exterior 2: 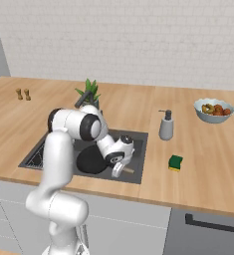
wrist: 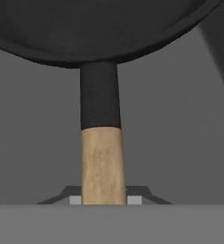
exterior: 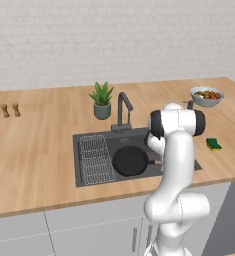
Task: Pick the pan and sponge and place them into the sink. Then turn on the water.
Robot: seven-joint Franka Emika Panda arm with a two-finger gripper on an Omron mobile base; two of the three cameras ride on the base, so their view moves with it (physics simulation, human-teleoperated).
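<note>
The black pan [exterior: 130, 160] lies in the dark grey sink [exterior: 89, 137], its wooden handle [wrist: 101, 162] pointing right. My gripper [exterior 2: 117, 172] reaches down into the basin and is shut on that handle, one fingertip on each side in the hand view [wrist: 104, 200]. In the right base view the pan [exterior 2: 91, 160] is partly behind my forearm. The green and yellow sponge [exterior: 213, 144] rests on the counter right of the sink, also seen from the right base [exterior 2: 175, 162]. The dark faucet [exterior: 123, 107] stands behind the basin; no water is visible.
A wire rack [exterior: 95, 159] fills the sink's left side. A potted plant [exterior: 102, 100] stands by the faucet, a soap dispenser [exterior 2: 166, 126] right of the sink, a bowl of food [exterior 2: 214, 110] farther right, and two small shakers [exterior: 10, 110] far left.
</note>
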